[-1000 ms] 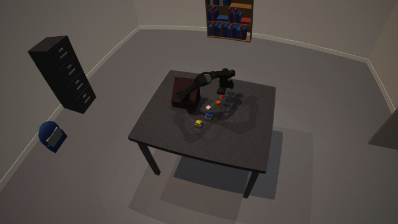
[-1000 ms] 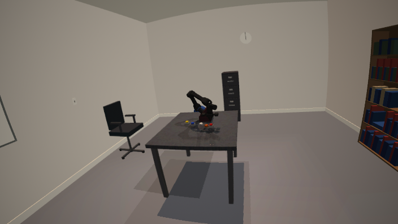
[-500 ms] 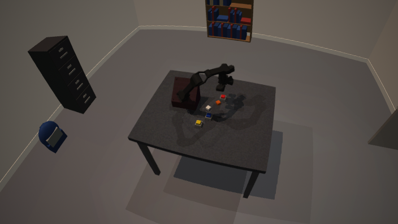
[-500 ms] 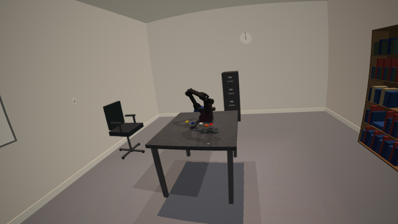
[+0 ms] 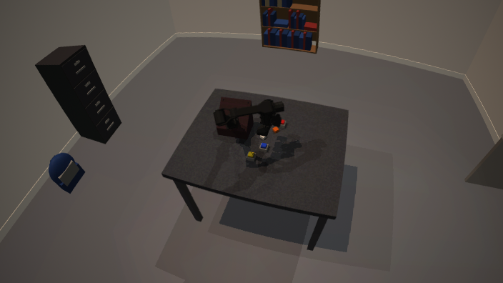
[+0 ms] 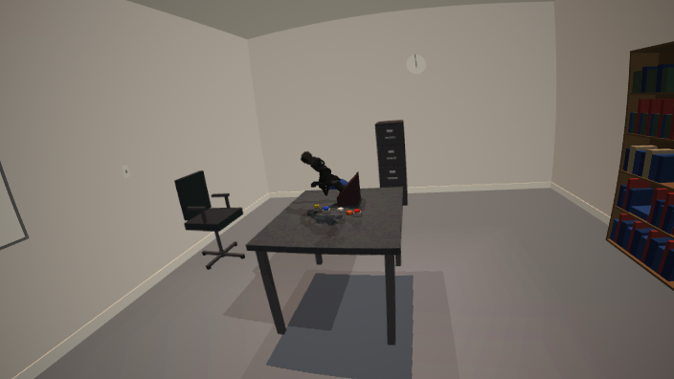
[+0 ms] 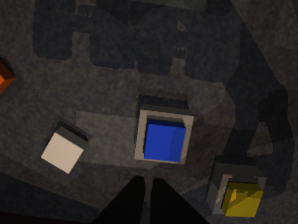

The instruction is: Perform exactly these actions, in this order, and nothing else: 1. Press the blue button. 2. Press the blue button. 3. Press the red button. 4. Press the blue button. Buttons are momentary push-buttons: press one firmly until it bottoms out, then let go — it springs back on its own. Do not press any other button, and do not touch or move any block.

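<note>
Dark tabletop (image 5: 296,186) (image 6: 335,239) under dim light; from the wrist, the blue button (image 5: 264,146) (image 6: 325,209) (image 7: 164,141) sits at twelve o'clock from the gripper (image 5: 262,131) (image 7: 147,185), its fingers nearly together, holding nothing.

Top view: the gripper's fingertips are too dark and small to make out beneath the arm (image 5: 250,109). The white block (image 5: 263,136) is partly covered by the gripper (image 5: 262,131). The upper edge cuts off the bookshelf (image 5: 261,26) (image 6: 628,96), which the exterior view's right edge also crops. In that exterior view, the clock (image 6: 415,64) is too small to read.

Wrist view: the orange block (image 7: 4,79) is cut by the left edge; the gripper's fingers run out of frame at the bottom.
</note>
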Tool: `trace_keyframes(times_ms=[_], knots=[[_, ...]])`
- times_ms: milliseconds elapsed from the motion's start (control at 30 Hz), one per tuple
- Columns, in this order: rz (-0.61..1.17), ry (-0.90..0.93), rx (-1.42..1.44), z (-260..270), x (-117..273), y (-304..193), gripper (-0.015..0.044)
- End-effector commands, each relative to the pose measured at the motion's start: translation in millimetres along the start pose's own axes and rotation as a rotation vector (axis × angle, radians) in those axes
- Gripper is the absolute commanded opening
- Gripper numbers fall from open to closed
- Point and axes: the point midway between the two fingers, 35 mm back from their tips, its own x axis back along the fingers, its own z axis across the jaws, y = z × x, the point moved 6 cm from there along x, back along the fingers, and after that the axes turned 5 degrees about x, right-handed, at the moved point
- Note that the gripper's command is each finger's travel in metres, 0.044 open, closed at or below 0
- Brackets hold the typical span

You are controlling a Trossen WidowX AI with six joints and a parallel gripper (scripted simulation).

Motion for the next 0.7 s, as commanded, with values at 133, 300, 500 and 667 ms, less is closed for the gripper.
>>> trace_keyframes(times_ms=[133,300,500,667], knots=[[0.007,-0.011,0.011,-16.7,-6.3,-18.0,0.0020],[0.006,-0.008,0.011,-16.4,-29.6,-16.3,0.0020],[0.006,-0.013,0.010,-17.8,-67.9,-18.5,0.0020],[0.006,-0.013,0.010,-17.8,-68.2,-18.5,0.0020]])
